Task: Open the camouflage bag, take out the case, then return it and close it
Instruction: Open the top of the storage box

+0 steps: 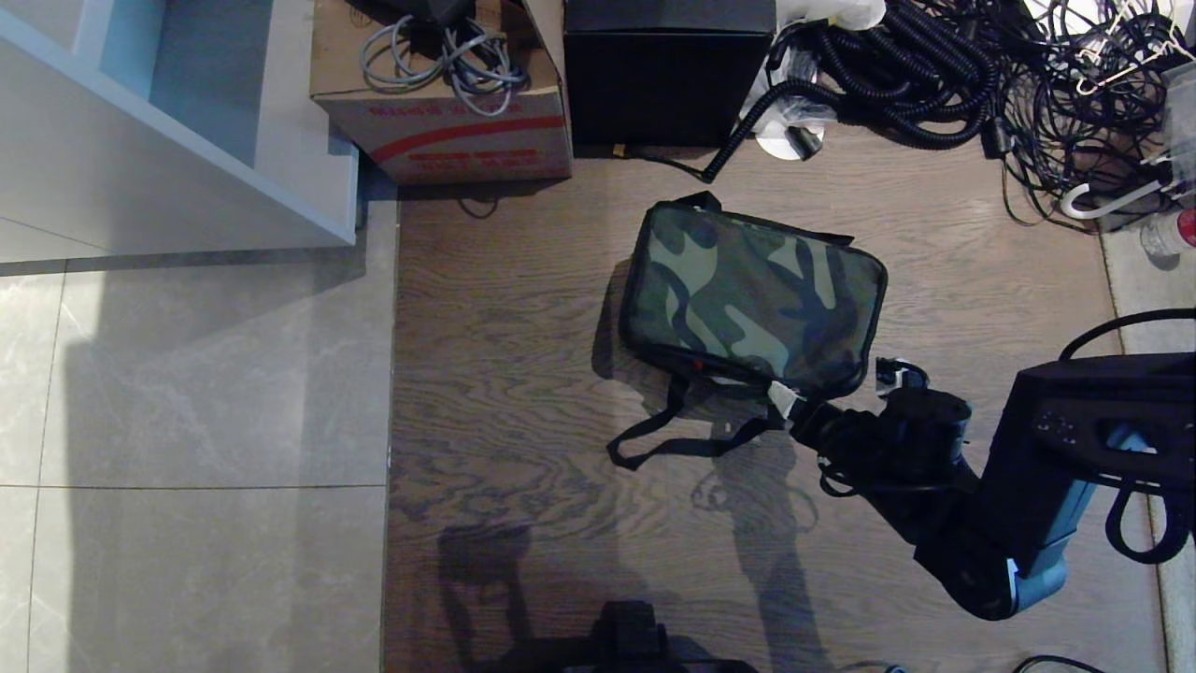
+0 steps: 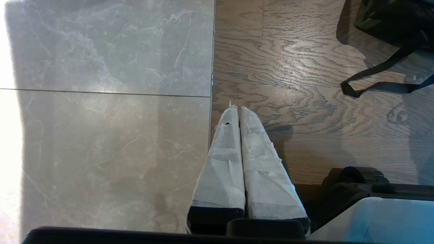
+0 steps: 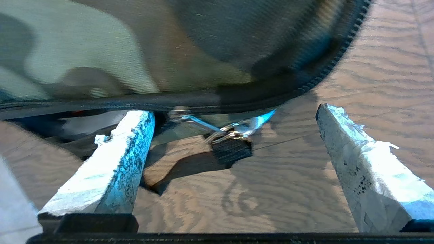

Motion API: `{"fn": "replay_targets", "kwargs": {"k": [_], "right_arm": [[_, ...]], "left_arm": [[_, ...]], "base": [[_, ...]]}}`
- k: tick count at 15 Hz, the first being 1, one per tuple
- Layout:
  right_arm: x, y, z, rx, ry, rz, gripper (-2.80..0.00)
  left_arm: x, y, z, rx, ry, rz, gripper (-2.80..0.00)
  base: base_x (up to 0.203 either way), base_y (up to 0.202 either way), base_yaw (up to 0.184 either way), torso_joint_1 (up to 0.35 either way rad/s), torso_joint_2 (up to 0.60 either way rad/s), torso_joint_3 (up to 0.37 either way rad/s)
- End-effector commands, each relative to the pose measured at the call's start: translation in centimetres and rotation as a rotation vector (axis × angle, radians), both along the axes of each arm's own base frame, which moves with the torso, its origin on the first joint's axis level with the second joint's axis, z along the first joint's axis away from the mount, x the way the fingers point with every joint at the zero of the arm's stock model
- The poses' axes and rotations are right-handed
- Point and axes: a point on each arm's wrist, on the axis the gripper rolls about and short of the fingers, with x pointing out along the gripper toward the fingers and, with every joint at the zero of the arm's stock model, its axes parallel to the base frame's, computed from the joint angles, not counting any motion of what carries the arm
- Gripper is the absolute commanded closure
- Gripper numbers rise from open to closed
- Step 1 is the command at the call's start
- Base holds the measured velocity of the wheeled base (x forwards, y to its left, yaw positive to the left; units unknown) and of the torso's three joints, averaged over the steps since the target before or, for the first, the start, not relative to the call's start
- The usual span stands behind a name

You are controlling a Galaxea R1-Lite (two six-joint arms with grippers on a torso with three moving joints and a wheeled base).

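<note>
With the bag (image 1: 752,299) shut on the wood floor (image 1: 523,374) and the right tool (image 3: 234,135) spread wide and empty around its zip pull (image 3: 223,130), best close squarely on the tab, then draw along the zip.

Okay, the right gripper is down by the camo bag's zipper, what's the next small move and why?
Probably close the right gripper on the zipper pull. Its fingers stand wide apart with the pull lying between them, at the near corner of the camouflage bag, whose lid looks closed. Gripping the pull comes before any drag along the zipper.
</note>
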Motion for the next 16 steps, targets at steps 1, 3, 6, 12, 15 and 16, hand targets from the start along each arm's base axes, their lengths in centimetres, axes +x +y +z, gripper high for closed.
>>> {"fn": "replay_targets", "kwargs": {"k": [1,3,6,12,15,16], "right_arm": [[-0.3,0.0,1.6,0.010,-0.046,0.028,-2.80],[-0.8,-0.1,2.6,0.010,-0.066,0.062,-2.80],[-2.1,-0.2,1.0,-0.124,-0.006,0.106,-2.80],[-1.6,0.4,-2.3,-0.237,0.059,0.184,-2.80],[0.2,0.9,-2.7,-0.234,0.021,0.156,-2.80],[0.9,1.0,-2.6,-0.231,0.003,0.125,-2.80]], "left_arm": [[0.0,0.0,0.0,0.000,0.000,0.000,0.00],[0.0,0.0,0.0,0.000,0.000,0.000,0.00],[0.0,0.0,0.0,0.000,0.000,0.000,0.00],[0.0,0.0,0.0,0.000,0.000,0.000,0.00],[0.0,0.0,0.0,0.000,0.000,0.000,0.00],[0.0,0.0,0.0,0.000,0.000,0.000,0.00]], "base": [[0.000,0.000,0.000,0.000,0.00,0.000],[0.000,0.000,0.000,0.000,0.00,0.000],[0.000,0.000,0.000,0.000,0.00,0.000],[0.000,0.000,0.000,0.000,0.00,0.000],[0.000,0.000,0.000,0.000,0.00,0.000],[0.000,0.000,0.000,0.000,0.00,0.000]]}}
